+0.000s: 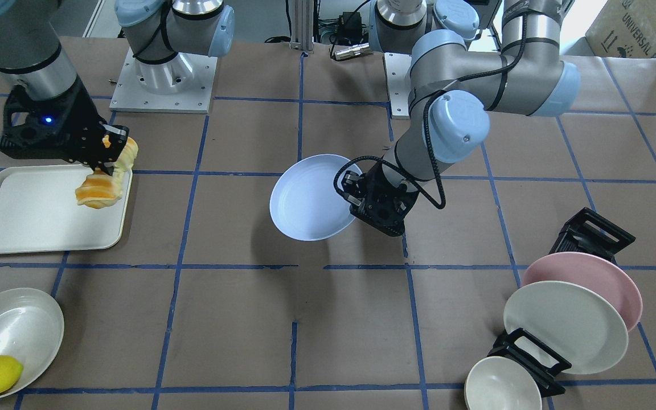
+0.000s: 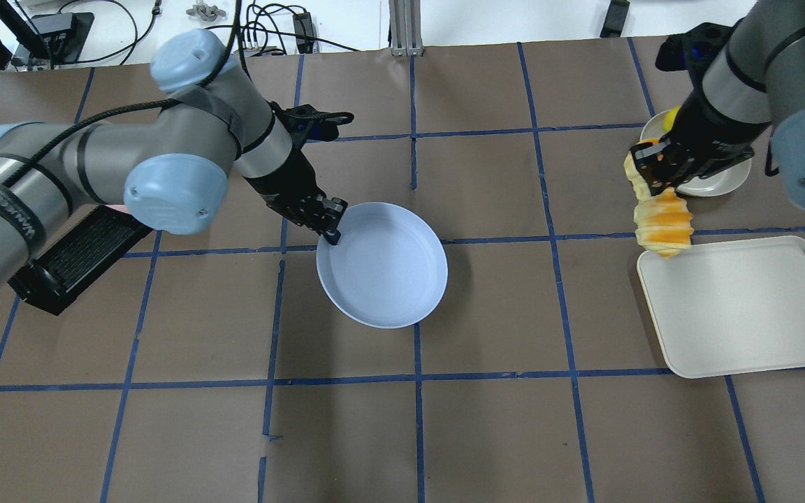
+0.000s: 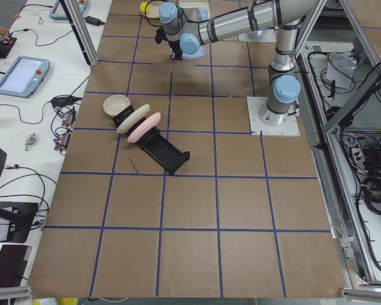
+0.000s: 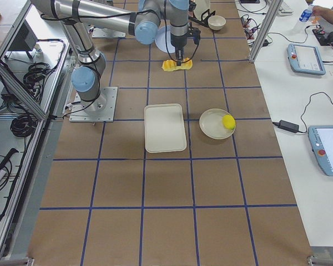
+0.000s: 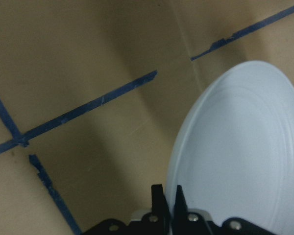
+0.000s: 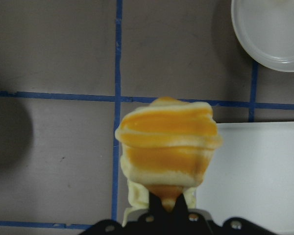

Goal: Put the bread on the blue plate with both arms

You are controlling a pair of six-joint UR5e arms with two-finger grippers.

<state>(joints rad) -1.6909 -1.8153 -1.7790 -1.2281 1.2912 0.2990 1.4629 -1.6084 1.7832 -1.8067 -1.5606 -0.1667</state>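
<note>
Both in grasp, the bread [image 1: 100,188] and the blue plate [image 1: 305,199] not yet together.
In the front view the right gripper [image 1: 110,156] was closed on the bread, which hung well apart from the blue plate. In the overhead view the left gripper [image 2: 332,235] pinched this plate's rim. Both wrist views agreed; to put the bread onto the plate was left.

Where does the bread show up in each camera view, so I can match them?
Front-facing: bread at left, over a corner of the white tray.
Overhead: bread at right, over the tray's upper left corner.
Exterior left: cannot make it out.
Exterior right: bread top centre, above the tray.
Left wrist: not in it.
Right wrist: bread centre, tray lower right.
Shared landmark: the white tray.
</note>
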